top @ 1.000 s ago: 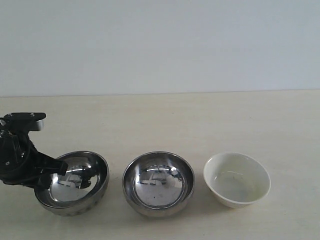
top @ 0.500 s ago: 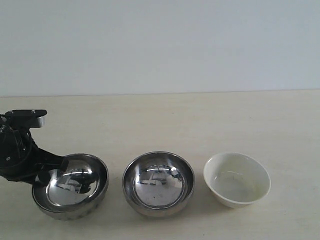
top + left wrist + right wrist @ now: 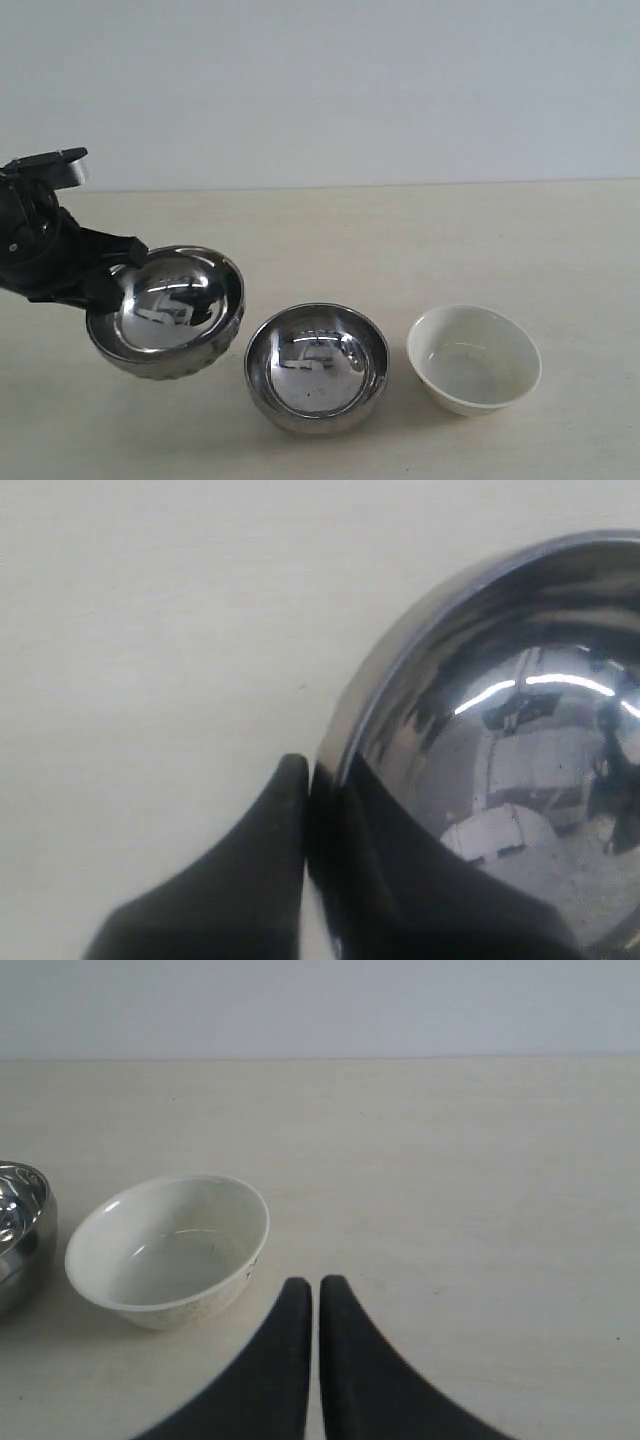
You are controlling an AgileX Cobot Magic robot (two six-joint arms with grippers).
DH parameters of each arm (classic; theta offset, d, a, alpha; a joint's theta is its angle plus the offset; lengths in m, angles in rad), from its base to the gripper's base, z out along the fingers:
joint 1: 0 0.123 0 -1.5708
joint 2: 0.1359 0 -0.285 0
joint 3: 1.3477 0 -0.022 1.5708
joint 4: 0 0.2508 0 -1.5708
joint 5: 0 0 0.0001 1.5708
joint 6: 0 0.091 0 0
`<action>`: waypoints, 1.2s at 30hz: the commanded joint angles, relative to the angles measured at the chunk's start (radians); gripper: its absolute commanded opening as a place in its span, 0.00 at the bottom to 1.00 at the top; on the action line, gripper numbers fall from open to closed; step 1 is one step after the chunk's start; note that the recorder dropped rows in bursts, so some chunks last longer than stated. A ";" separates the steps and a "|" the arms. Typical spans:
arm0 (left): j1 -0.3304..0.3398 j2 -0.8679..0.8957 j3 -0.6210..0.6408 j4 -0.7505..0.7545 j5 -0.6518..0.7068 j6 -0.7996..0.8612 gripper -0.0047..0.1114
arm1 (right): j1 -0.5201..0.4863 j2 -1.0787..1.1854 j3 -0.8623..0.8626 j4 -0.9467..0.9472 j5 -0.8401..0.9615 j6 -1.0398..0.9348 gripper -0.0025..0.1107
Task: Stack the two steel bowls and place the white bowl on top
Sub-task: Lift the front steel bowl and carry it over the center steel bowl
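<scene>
My left gripper [image 3: 112,285] is shut on the rim of one steel bowl [image 3: 170,310], which hangs tilted above the table at the left. In the left wrist view that steel bowl [image 3: 510,740] fills the right part of the frame, and the gripper [image 3: 312,780] pinches its edge, one finger outside and one inside. The second steel bowl [image 3: 317,365] stands on the table in the middle. Right of it sits the white bowl [image 3: 473,358], upright and empty. My right gripper [image 3: 316,1290] is shut on nothing, a short way from the white bowl [image 3: 170,1245]; it is out of the exterior view.
The pale table [image 3: 420,240] stretches back to a plain wall [image 3: 320,90]. An edge of the middle steel bowl [image 3: 18,1230] shows in the right wrist view.
My left gripper has lifted the left steel bowl off the table and carried it up and slightly right, toward the middle bowl. The other two bowls have stayed put.
</scene>
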 commanded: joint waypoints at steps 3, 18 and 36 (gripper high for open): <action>-0.074 -0.012 -0.038 -0.118 -0.026 0.074 0.07 | -0.004 -0.006 0.005 -0.006 -0.003 0.000 0.02; -0.177 0.035 -0.084 -0.171 -0.060 0.010 0.07 | -0.004 -0.006 0.005 -0.006 -0.003 0.000 0.02; -0.239 0.135 -0.105 -0.193 -0.127 0.012 0.07 | -0.004 -0.006 0.005 -0.006 -0.003 0.000 0.02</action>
